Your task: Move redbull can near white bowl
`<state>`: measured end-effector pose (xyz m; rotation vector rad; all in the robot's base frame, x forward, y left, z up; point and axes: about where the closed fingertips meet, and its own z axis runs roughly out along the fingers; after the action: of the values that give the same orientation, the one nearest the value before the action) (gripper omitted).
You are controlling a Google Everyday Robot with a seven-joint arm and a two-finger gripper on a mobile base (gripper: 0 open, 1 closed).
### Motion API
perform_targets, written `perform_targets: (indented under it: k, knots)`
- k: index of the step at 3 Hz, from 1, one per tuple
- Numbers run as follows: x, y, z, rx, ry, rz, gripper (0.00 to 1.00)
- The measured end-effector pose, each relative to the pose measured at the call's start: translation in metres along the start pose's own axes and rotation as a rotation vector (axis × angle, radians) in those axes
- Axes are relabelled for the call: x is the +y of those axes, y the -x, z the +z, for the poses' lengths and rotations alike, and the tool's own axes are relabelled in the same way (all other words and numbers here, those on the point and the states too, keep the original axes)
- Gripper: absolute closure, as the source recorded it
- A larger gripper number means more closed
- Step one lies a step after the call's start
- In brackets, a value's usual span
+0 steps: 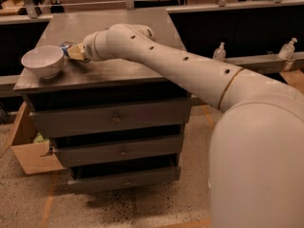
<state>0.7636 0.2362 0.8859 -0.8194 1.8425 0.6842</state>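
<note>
The white bowl [42, 61] stands at the front left corner of the grey cabinet top [118, 70]. The redbull can [65, 45], silver and blue, is just right of the bowl, close to its rim and largely hidden by my hand. My gripper [71, 51] reaches in from the right over the cabinet top and is opening at the can, with its tan fingers [77, 53] around it. My white arm [180, 65] spans from the lower right to the can.
The cabinet has three drawers [114, 120] below its top. A cardboard box [31, 151] lies on the floor at the left. Two pump bottles [219, 51] [288, 47] stand on a ledge at the right. A rail runs along the back.
</note>
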Motion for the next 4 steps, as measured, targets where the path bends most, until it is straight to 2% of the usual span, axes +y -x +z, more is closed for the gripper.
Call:
perform_targets:
  k: [1, 2, 3, 4]
  knots:
    - [0.003, 0.0, 0.003, 0.004, 0.013, -0.002, 0.12]
    - [0.002, 0.002, 0.005, 0.007, 0.018, -0.019, 0.0]
    - [-0.003, 0.006, 0.002, 0.011, 0.002, -0.033, 0.0]
    - [-0.016, 0.016, -0.011, 0.001, -0.058, -0.056, 0.0]
